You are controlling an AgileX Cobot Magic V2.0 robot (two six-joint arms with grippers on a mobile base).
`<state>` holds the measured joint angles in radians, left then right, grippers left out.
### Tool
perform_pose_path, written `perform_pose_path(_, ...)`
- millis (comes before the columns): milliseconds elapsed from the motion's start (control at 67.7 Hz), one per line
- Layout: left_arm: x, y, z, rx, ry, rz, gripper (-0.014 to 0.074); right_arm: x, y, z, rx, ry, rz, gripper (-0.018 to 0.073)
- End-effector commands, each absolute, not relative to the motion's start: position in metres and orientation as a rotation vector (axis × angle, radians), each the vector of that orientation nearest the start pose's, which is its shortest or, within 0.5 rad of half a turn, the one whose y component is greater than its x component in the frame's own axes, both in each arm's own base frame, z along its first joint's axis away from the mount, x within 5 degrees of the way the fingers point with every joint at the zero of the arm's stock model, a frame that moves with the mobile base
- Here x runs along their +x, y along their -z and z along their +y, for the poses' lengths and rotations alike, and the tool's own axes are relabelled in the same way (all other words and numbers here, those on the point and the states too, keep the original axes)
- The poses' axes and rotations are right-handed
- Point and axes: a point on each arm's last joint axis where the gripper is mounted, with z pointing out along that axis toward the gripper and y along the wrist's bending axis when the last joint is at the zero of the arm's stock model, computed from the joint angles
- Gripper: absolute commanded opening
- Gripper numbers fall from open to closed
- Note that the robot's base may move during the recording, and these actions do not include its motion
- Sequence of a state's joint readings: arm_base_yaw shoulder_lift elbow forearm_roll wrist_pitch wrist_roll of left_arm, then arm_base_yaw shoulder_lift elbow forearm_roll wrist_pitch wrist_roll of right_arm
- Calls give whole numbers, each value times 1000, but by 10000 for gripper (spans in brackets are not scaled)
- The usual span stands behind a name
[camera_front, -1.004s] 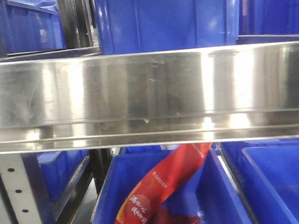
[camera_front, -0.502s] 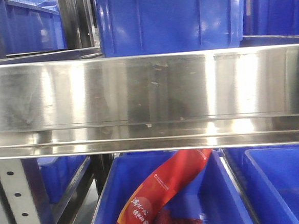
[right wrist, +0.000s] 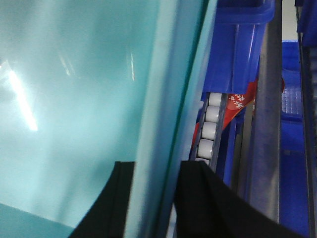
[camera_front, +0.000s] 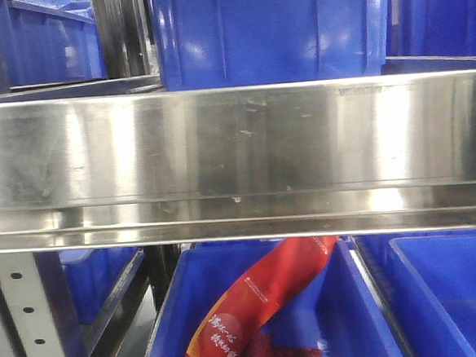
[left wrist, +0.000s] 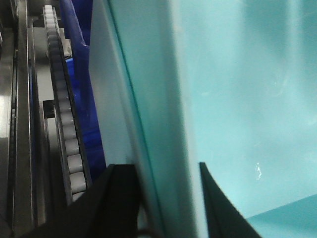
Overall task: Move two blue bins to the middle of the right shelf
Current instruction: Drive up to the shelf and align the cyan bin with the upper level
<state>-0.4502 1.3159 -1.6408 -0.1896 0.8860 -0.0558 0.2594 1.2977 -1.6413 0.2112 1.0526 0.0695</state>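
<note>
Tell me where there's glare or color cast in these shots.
Front view: bright vertical glare bands on the steel shelf rail. Both wrist views: the bin wall fills the frame washed-out teal, soft and overexposed, with a hot streak in the right wrist view; the left gripper and right gripper fingers are dark silhouettes.

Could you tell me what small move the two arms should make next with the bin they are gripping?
Probably a short, level lift together. The left claw and right claw each straddle a wall of the bin, which sits just above the steel shelf rail and beside the roller track.
</note>
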Motion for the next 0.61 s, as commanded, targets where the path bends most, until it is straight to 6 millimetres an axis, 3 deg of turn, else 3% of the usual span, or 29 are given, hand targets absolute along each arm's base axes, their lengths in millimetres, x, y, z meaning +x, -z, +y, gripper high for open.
perform_pose_path(0,224,-507,-126,346,612,1919,-111,242,-488,75,-187,-386,2113,-154)
perform_pose_path(443,224,-509,-127,337,626,1899,-111,243,-488,75,-186,-387,2107,-154)
perform_pose_path(591,233,-491,-131,369,589,2018,-111,246,-479,76,-197,-377,2181,-154)
